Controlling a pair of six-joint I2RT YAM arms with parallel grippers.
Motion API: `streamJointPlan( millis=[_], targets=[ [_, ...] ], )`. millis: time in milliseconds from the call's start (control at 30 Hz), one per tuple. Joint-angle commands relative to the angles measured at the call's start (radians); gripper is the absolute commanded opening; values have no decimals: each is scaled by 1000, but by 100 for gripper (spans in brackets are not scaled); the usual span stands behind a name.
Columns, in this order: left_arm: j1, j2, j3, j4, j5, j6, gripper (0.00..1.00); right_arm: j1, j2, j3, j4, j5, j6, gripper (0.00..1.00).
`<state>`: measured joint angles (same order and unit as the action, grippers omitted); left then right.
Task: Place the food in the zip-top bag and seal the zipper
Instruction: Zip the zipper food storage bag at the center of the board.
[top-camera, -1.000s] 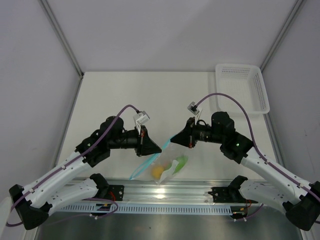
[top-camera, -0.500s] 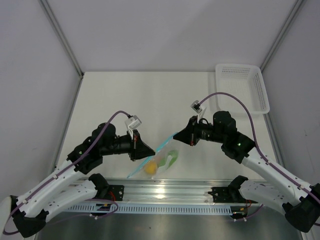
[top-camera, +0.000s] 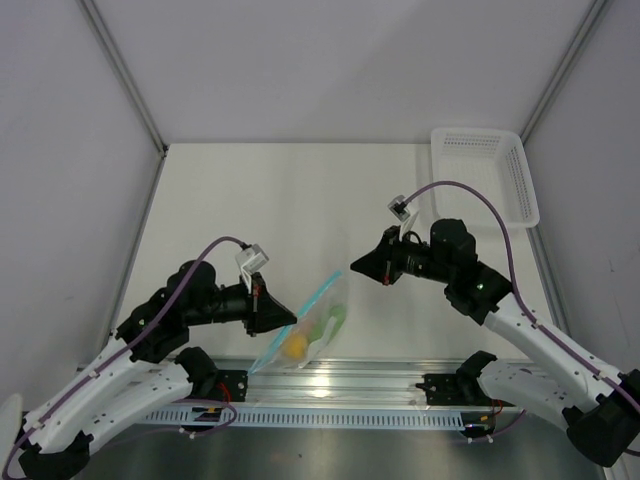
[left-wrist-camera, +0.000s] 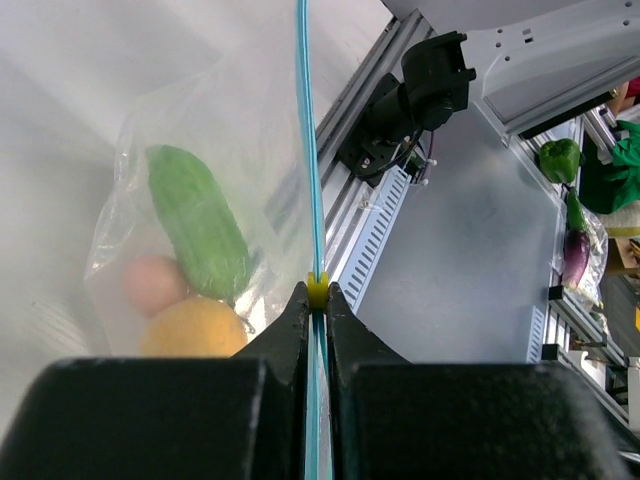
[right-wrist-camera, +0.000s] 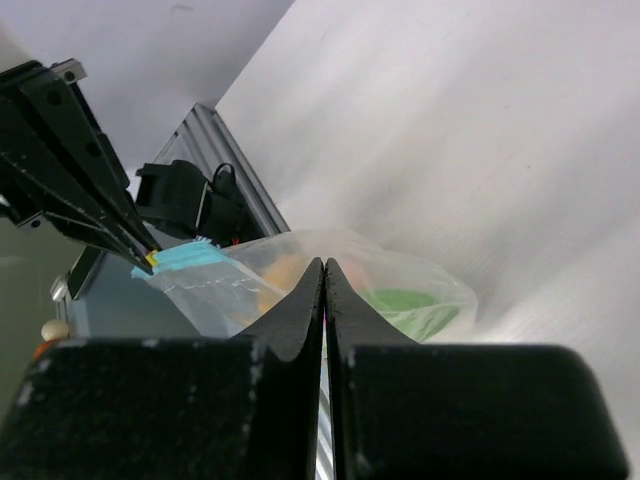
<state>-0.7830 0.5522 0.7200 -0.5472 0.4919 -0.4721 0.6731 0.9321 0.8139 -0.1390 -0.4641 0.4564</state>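
Left end effector (left-wrist-camera: 317, 300) is pinched tight on the teal zipper (left-wrist-camera: 308, 150), and the right end effector (top-camera: 352, 268) is shut and empty near the bag's other end. The bag hangs from the left one over the near edge of the desk (top-camera: 250, 200), green piece (left-wrist-camera: 195, 215) and orange piece (left-wrist-camera: 195, 330) inside.

I'm watching my right gripper (right-wrist-camera: 323, 272) holding its empty jaws shut near the zip-top bag (right-wrist-camera: 225, 290)'s upper edge. The green piece (right-wrist-camera: 405, 300) and orange piece (right-wrist-camera: 283, 275) are sitting inside. The left gripper (right-wrist-camera: 140, 245) is pinching the teal zipper (right-wrist-camera: 190, 257) beside its yellow slider (right-wrist-camera: 152, 260).
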Motion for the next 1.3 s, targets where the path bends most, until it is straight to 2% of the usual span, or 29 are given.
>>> streamJointPlan(
  millis=[0, 33, 67, 100, 200, 333, 533, 667, 900, 1133, 1233, 1267],
  targets=[
    [4, -9, -2, -16, 7, -13, 0, -12, 10, 19, 103, -120, -24, 0],
    [4, -5, 1, -16, 13, -11, 1, -10, 26, 22, 117, -204, -28, 4],
    [4, -3, 5, -16, 26, -7, 0, -10, 36, 31, 127, -244, -30, 15],
    [4, 0, 6, -13, 30, -8, 1, -9, 46, 42, 127, -273, -36, 43],
    [4, 8, 10, -10, 34, -3, 1, -9, 94, 99, 69, -349, -99, 57],
    [4, 25, 19, -3, 43, 0, 0, -3, 154, 157, 33, -477, -177, 64],
    [4, 40, 22, 9, 56, 4, 1, 87, 272, 320, -203, -539, -373, 63],
    [4, 49, 22, 16, 65, 6, 1, 132, 347, 395, -327, -500, -479, 61],
    [4, 61, 25, 21, 82, 7, 0, 180, 427, 455, -442, -463, -548, 59],
    [4, 72, 27, 32, 93, 6, 1, 232, 462, 493, -528, -322, -605, 53],
    [4, 78, 29, 38, 100, 4, 0, 252, 476, 513, -551, -292, -614, 48],
    [4, 78, 27, 41, 100, 3, 0, 259, 479, 521, -553, -286, -616, 42]
  ],
)
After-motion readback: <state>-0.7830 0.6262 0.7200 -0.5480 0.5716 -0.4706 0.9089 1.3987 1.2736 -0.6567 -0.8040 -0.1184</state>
